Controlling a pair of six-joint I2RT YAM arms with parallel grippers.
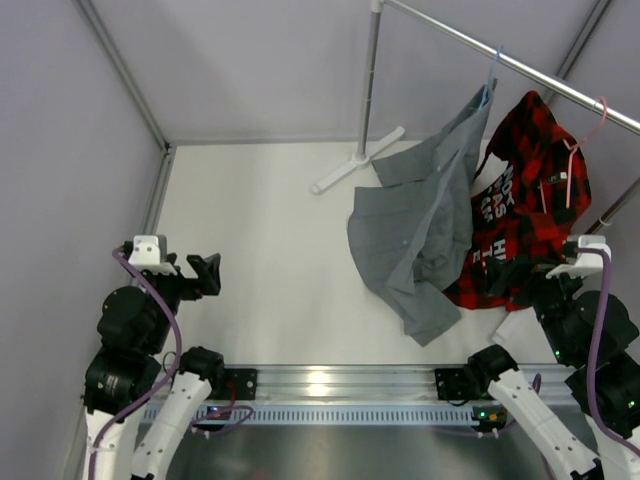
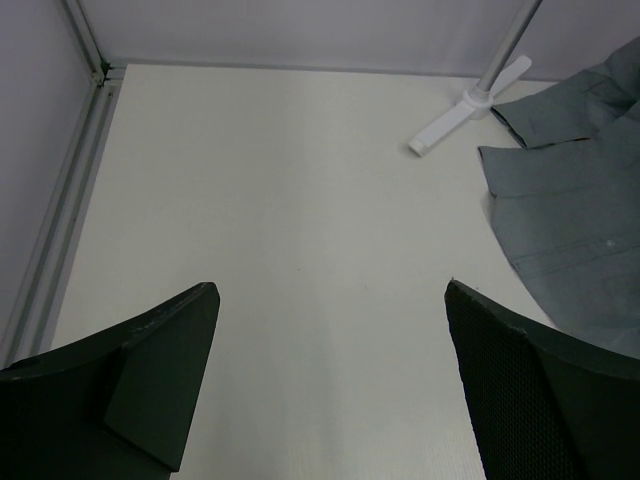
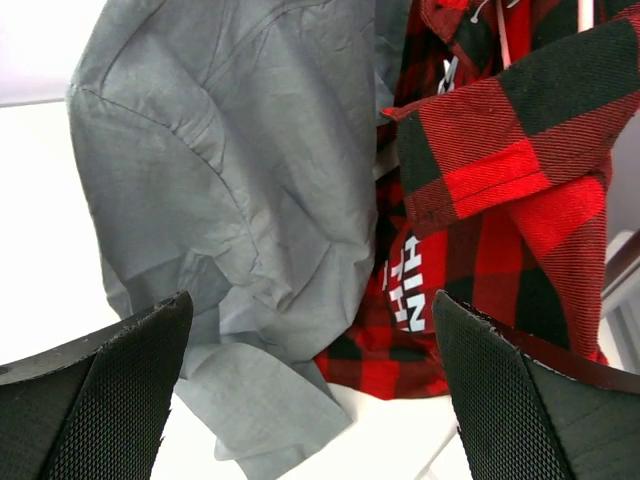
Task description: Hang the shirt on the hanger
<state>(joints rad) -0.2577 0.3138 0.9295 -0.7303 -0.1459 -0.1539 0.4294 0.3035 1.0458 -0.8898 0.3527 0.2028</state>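
Note:
The grey shirt (image 1: 420, 225) hangs by its top from the light-blue hanger (image 1: 493, 68) on the slanted rail. Its lower part trails down and lies spread on the white table. The left wrist view shows its edge (image 2: 570, 220) at the right, and the right wrist view shows its crumpled folds (image 3: 230, 180) close ahead. My left gripper (image 1: 205, 275) (image 2: 330, 285) is open over bare table, well left of the shirt. My right gripper (image 1: 510, 272) (image 3: 312, 296) is open near the hems of both shirts, with nothing between its fingers.
A red-and-black plaid shirt (image 1: 530, 200) (image 3: 500, 200) with white lettering hangs on a pink hanger (image 1: 578, 150) just right of the grey one, touching it. The rack's pole (image 1: 370, 80) and white foot (image 1: 355, 160) (image 2: 470, 105) stand at the back. Grey walls enclose the table.

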